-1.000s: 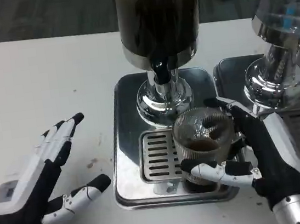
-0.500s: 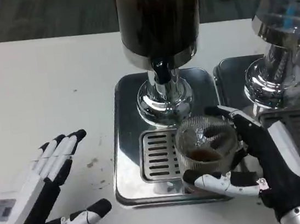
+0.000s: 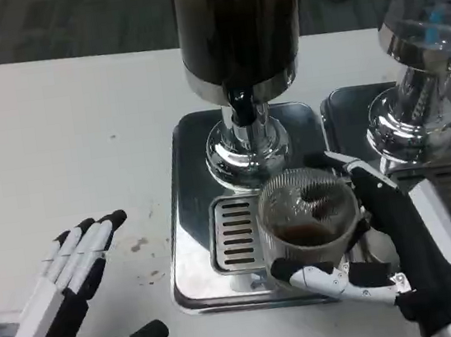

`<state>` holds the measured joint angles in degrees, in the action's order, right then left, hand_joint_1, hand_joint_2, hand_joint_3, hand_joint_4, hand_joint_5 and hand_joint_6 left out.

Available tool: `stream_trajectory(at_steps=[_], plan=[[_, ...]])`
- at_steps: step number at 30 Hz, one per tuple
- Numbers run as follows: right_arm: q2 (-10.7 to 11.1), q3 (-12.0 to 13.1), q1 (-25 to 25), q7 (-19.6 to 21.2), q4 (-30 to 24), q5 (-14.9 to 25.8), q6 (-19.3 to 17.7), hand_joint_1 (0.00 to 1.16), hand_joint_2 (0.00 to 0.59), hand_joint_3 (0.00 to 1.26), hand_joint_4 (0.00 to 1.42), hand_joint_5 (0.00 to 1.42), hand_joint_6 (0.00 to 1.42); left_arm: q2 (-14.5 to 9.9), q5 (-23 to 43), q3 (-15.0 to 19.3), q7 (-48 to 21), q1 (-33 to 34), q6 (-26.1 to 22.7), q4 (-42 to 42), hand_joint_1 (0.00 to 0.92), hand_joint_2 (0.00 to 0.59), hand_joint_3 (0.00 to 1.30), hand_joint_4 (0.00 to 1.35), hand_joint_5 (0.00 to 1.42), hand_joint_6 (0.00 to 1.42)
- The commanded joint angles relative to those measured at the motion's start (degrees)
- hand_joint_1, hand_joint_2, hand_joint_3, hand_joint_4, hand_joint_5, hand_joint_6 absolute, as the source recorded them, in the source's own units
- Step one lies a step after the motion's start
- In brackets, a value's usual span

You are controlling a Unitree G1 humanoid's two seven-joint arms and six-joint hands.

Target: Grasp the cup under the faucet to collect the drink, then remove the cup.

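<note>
One ribbed cup (image 3: 309, 220) sits gripped inside the right robot hand (image 3: 389, 242), over the drip grate (image 3: 236, 233).

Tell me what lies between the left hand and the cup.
In the head view, between the left hand and the cup: bare white table with small stains, then the steel tray's left edge and slotted grate.

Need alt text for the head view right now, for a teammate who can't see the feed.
The right robot hand grips a ribbed clear cup holding a little dark drink, above the steel drip tray below the dispenser's faucet. The left robot hand hovers open above the white table.
</note>
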<state>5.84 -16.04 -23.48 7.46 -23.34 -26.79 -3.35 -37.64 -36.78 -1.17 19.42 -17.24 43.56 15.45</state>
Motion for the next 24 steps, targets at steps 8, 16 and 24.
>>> stream_trajectory(at_steps=[8,16,24], plan=[[-0.4,0.0,-0.1,0.5,-1.5,0.6,-2.5,0.92,0.265,0.28,0.52,0.61,0.81,0.5,0.0,0.6,0.1,-0.9,-1.5,-1.1,0.0,0.154,0.01,0.0,0.0,0.0],[-0.2,0.2,0.2,0.2,-1.4,0.7,-2.5,0.92,0.264,0.28,0.52,0.61,0.81,1.1,0.3,0.3,-0.2,-0.9,-2.1,-1.1,0.0,0.154,0.01,0.0,0.0,0.0],[-0.3,0.2,-0.1,0.4,-1.9,0.3,-2.3,0.92,0.263,0.28,0.52,0.61,0.81,1.2,0.5,0.2,-0.3,-0.9,-2.0,-1.2,0.0,0.153,0.01,0.0,0.0,0.0]])
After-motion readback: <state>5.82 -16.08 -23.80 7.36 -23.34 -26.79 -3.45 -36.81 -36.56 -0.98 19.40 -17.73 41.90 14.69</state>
